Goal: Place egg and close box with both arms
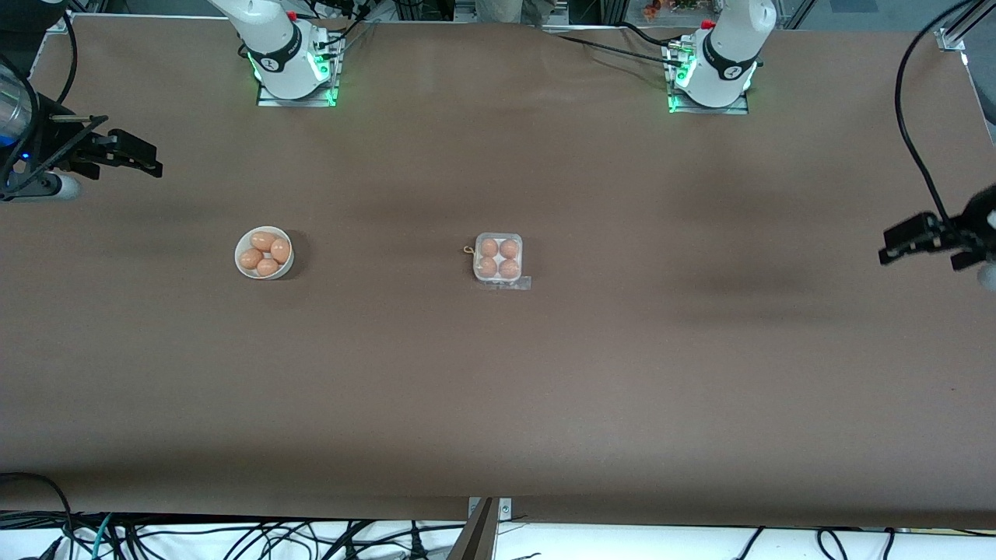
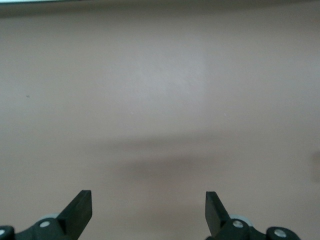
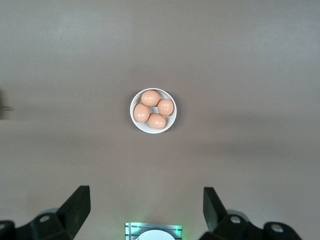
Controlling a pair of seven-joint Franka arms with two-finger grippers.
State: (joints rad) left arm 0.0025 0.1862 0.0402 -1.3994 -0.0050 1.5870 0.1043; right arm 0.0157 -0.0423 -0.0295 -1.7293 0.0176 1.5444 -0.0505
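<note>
The box [image 1: 499, 259] sits mid-table with 4 eggs [image 1: 498, 257] seated; a bowl [image 1: 264, 253] lies toward the right arm's end from it. Left gripper [image 1: 891, 250] and right gripper [image 1: 148, 165], both spread wide and empty, wait well apart from it. The thin plastic looks light, flexible: press the lid's free edge.

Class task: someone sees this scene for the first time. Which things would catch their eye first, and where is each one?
Probably the eggs: four in the clear box at mid-table, and four more in the white bowl toward the right arm's end. Next come the open, empty grippers, the right gripper and the left gripper, each waiting over its own end of the brown table.
</note>
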